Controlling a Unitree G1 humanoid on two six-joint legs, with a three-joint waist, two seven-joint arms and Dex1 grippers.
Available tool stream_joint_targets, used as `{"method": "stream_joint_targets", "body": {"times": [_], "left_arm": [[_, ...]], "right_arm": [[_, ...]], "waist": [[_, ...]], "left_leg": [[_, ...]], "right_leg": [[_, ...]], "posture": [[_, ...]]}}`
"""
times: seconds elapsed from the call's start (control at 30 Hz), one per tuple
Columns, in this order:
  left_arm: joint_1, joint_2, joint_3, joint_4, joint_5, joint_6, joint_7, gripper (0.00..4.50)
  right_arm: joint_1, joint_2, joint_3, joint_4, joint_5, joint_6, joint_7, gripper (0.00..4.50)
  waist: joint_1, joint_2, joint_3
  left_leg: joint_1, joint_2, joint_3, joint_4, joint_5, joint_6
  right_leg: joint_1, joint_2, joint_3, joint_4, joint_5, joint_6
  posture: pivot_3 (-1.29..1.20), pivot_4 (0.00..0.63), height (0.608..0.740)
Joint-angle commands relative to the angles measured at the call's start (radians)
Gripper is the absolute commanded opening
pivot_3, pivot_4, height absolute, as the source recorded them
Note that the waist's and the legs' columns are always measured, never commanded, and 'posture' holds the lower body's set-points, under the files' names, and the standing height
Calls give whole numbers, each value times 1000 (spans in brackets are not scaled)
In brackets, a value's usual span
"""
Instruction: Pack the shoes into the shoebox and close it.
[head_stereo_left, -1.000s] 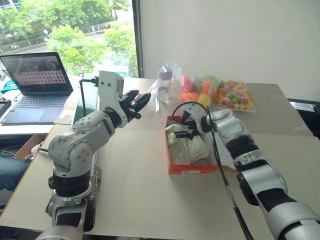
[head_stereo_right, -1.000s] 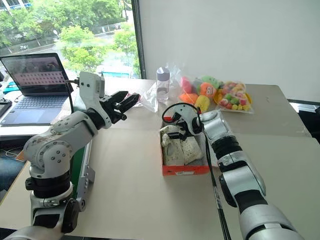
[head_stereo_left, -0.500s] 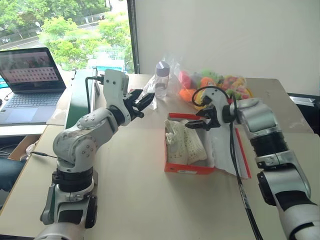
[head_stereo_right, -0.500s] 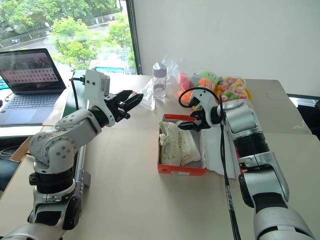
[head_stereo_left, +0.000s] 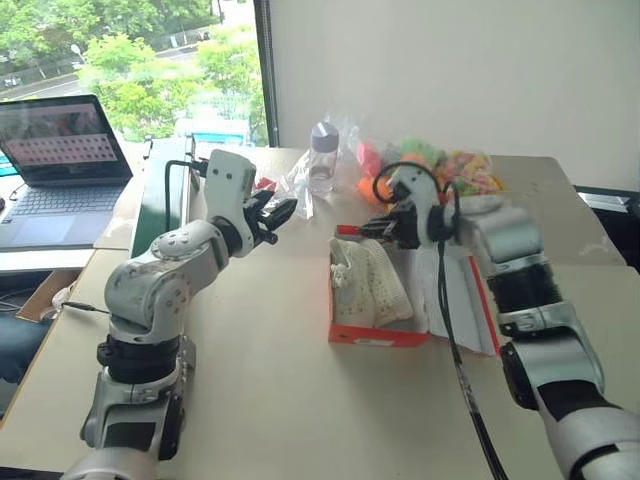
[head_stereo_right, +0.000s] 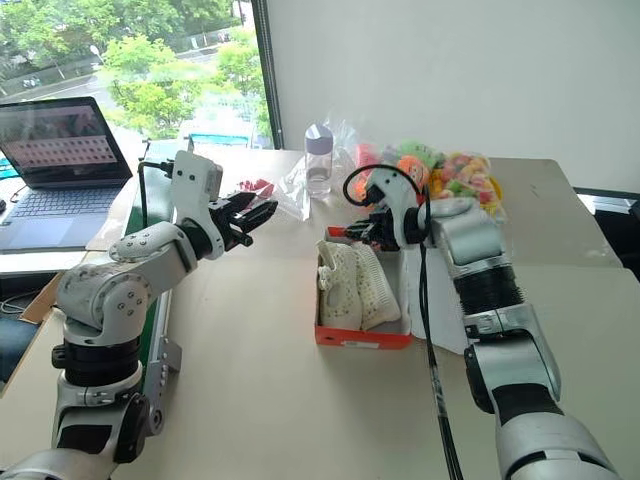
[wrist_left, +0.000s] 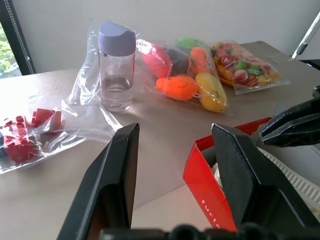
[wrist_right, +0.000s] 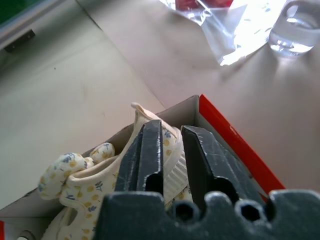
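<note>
Your right gripper (head_stereo_right: 362, 229) has just snapped from wide open to nearly closed, and it has lifted off the shoes (head_stereo_right: 352, 284) to hover over the far end of the shoebox (head_stereo_right: 362, 338); in the right wrist view its two fingers (wrist_right: 150, 150) stand close together with nothing between them, so it comes away empty. That reads as the placing step being finished: both cream shoes now lie side by side inside the box, which sits on the table (head_stereo_right: 250, 380) in front of you, and neither one hangs over the rim as far as you can see. The box holds nothing else visible. Its lid (head_stereo_left: 470, 300) lies folded flat on the table on the right side of the box, white inside facing up, so closing is the part left to do, and you will probably need to get a finger under that far edge to swing it over. Your left gripper (head_stereo_right: 252, 217) hangs to the left of the box, well apart from it, fingers half spread and holding nothing. Behind the box, the bagged plush toys (wrist_left: 192, 72), the small bottle (wrist_left: 116, 65) in its clear wrap and the red bricks (wrist_left: 25, 137) in their bag sit apart from the job; steer the lid clear of them.
</note>
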Motion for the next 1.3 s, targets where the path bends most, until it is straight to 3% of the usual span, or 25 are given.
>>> {"method": "stream_joint_targets", "body": {"times": [0.03, 0.27, 0.4, 0.5, 0.9, 1.3], "left_arm": [[1, 9, 16, -57, 4, 5, -2, 2425], [18, 14, 37, -89, 6, 30, 13, 2425], [19, 10, 43, -99, 7, 42, 19, 2425], [23, 7, 50, -108, 6, 50, 24, 2425], [35, 13, 51, -115, 2, 52, 13, 2425], [105, 184, 30, -167, -81, 101, -189, 2425]], "right_arm": [[-41, 22, -20, 156, -24, -119, -34, 77], [-65, 61, 41, 337, -123, -280, -75, 77], [-70, 85, 60, 375, -161, -333, -82, 77], [-98, 82, 58, 387, -182, -359, -91, 77], [-169, 68, 15, 296, -152, -302, -35, 77], [-129, 100, 6, 218, -115, -209, 17, 77]], "waist": [[0, 0, 0], [-9, 0, 1], [-13, 0, 1], [-14, 0, 1], [-12, 1, 2], [-14, 2, 3]], "left_leg": [[0, 0, 0, 0, 0, 0], [1, 0, 0, 0, 0, 0], [10, 0, 0, 0, 1, -1], [14, 1, 0, 0, -2, -6], [12, 1, -1, -2, 0, -7], [11, 1, -1, -2, 0, -7]], "right_leg": [[0, 0, 0, 0, 0, 0], [1, 0, 0, 0, 0, 0], [9, 1, 0, 1, -1, 1], [12, 0, 0, 1, -4, 6], [11, 0, 0, 1, 1, -2], [9, 0, 0, 1, 1, -1]], "posture": [[0, 150, 740], [0, 150, 740], [0, 150, 740], [0, 150, 740], [0, 150, 740], [0, 150, 740]]}}
